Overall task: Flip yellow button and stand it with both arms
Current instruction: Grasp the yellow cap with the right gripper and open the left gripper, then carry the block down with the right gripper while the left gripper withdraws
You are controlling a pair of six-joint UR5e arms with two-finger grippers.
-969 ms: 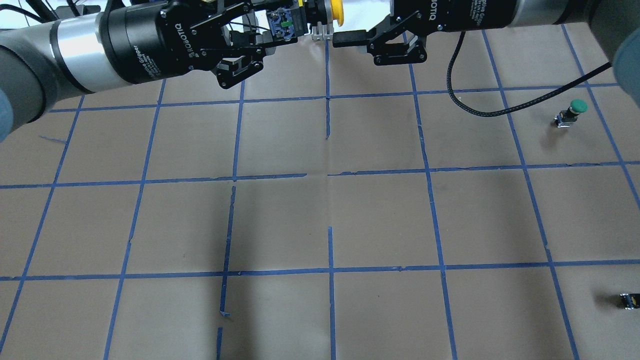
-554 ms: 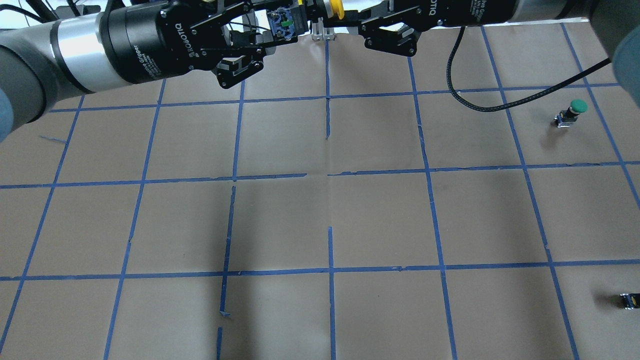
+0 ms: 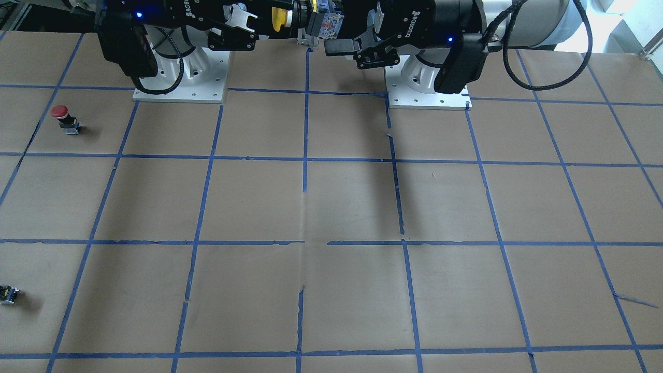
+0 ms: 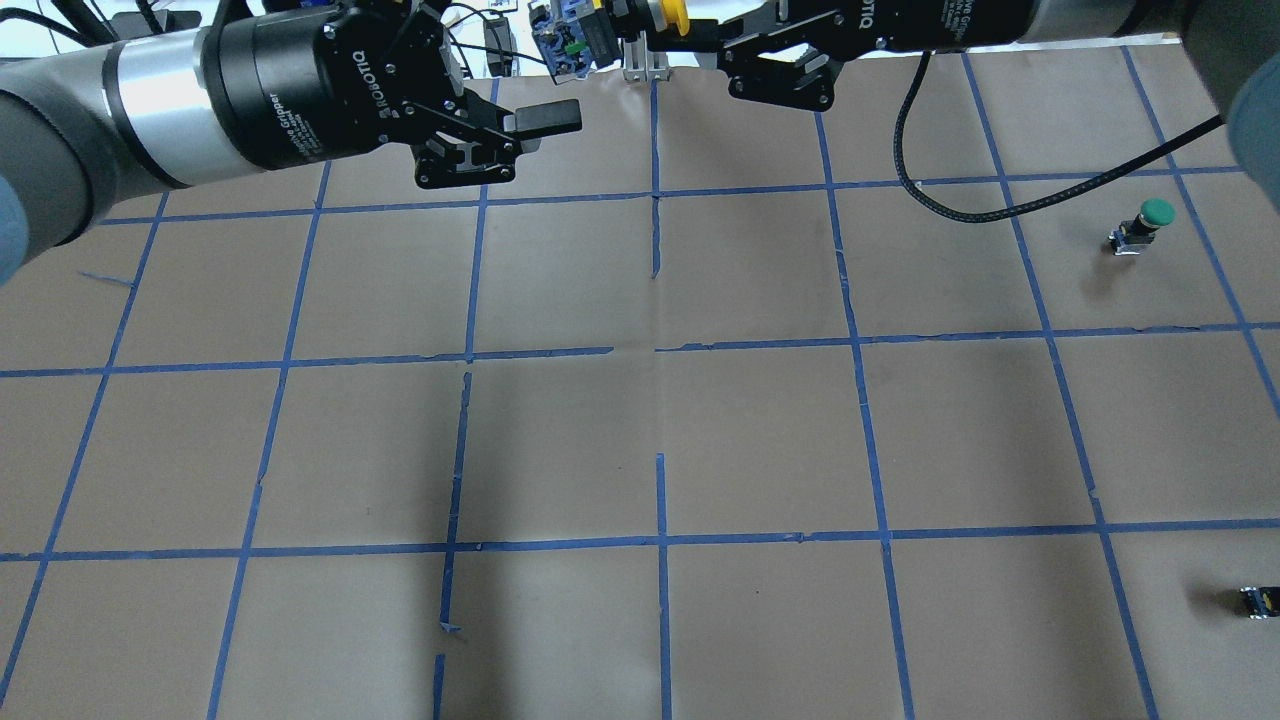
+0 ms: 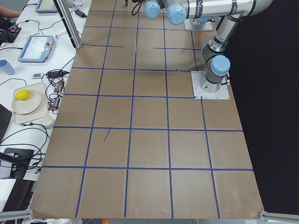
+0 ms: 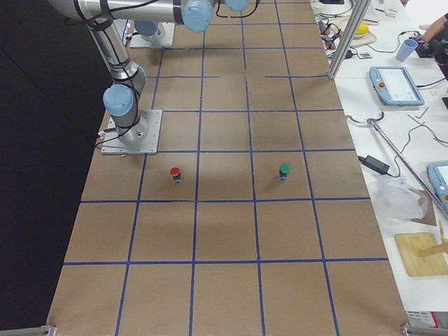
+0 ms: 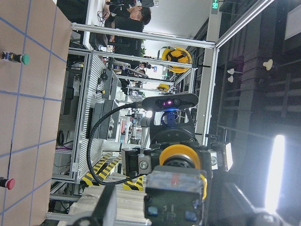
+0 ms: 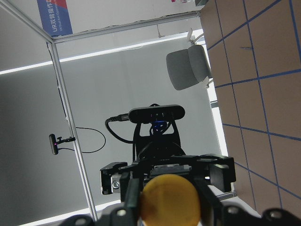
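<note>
The yellow button [image 4: 600, 30] hangs in the air at the far edge of the table, lying sideways, with its yellow cap [image 4: 673, 15] toward the right arm. My right gripper [image 4: 655, 30] is shut on it at the cap end. In the right wrist view the cap [image 8: 171, 200] sits between the fingers. My left gripper [image 4: 560, 65] is open, and its lower finger [image 4: 545, 118] stands clear below the button's body. In the front view the button [image 3: 323, 23] is between the right gripper [image 3: 282, 20] and the left gripper [image 3: 331, 36].
A green-capped button [image 4: 1150, 220] stands at the right of the table. A red-capped button [image 3: 62, 116] stands nearer the right arm's base. Its dark base shows at the near right edge of the top view. A black cable [image 4: 960, 215] hangs from the right arm.
My right gripper shut on the button's cap end. My left gripper then opened and let go of the button's body, and its lower finger dropped away.
</note>
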